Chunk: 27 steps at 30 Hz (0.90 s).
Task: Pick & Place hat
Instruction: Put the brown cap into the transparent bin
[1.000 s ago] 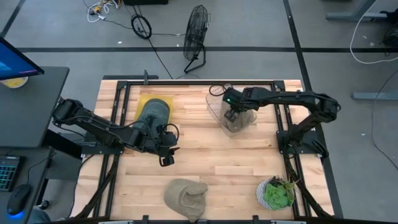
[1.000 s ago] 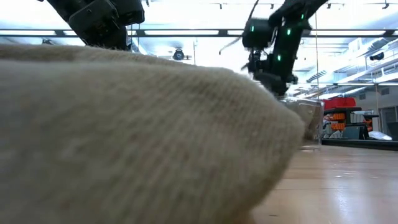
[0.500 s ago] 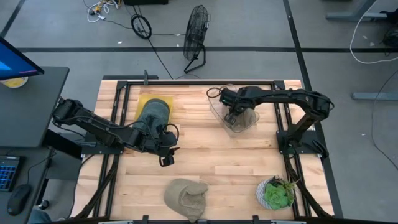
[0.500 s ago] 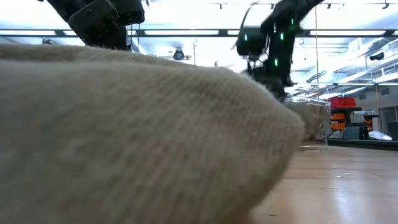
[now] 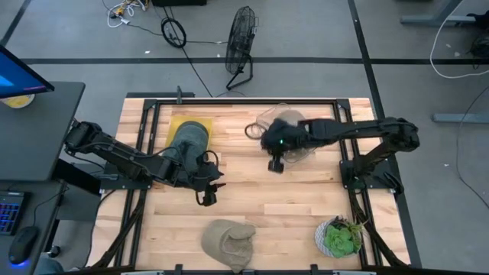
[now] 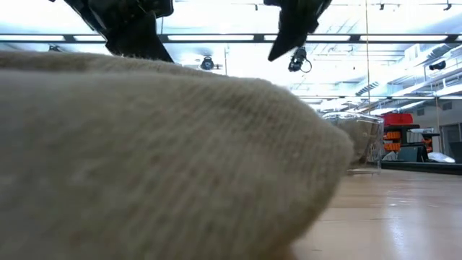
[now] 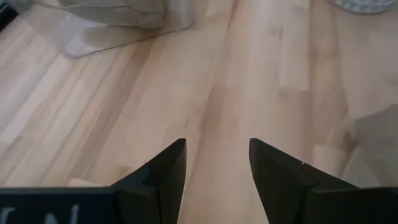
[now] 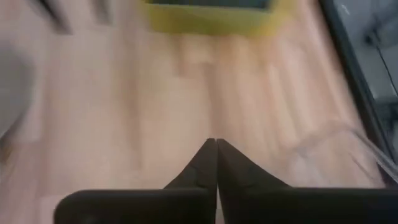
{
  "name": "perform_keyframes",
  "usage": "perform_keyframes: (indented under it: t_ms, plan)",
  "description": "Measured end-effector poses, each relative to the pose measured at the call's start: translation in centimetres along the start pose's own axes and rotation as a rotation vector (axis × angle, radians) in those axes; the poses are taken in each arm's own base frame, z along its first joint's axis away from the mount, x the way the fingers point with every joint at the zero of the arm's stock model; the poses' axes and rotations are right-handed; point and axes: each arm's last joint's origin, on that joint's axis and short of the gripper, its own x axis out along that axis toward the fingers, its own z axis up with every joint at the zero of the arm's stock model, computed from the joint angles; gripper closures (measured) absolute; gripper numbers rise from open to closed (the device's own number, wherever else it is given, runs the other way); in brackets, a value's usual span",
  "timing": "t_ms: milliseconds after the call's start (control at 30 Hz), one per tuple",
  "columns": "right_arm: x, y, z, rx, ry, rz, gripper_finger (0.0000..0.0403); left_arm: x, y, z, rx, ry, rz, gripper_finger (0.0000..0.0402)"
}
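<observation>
A beige knit hat lies flat near the table's near edge and fills the low view. A grey-green hat lies on a yellow mat at the far left. My left gripper is open above bare wood between the two hats, its fingers apart over the boards. My right gripper is shut and empty. It hangs above the table beside the near-left side of a clear container.
The clear container stands at the far right of centre; something pale shows inside it. A potted plant sits at the near right corner. Bare wood lies between the two grippers and across the table's middle.
My right gripper has left the clear container, moving toward the table's left and near edge and rising; in the low view it now shows high up. The container stays where it was. Both hats have kept still.
</observation>
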Motion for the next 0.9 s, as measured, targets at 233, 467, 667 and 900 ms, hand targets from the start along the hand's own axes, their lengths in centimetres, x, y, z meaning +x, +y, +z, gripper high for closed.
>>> perform_keyframes:
  t_ms: [233,467,667,900]
  plan:
    - [1.2,4.9,0.8,-0.262,-0.102,0.125,0.0364,0.1,0.3,-0.1,-0.011,0.002,0.052,0.0223]
    - [3.1,10.4,1.1,-0.370,-0.204,0.371,0.0296,-0.1,-0.1,-0.1,-0.131,0.002,0.018,0.0223]
    - [5.8,14.1,0.0,-0.465,-0.173,0.414,0.0234,-1.1,-2.1,0.1,-0.124,0.058,-0.193,0.0223]
    - [7.4,16.1,-0.7,-0.484,-0.164,0.519,0.0200,-3.4,-5.0,1.3,-0.116,0.033,-0.344,0.0223]
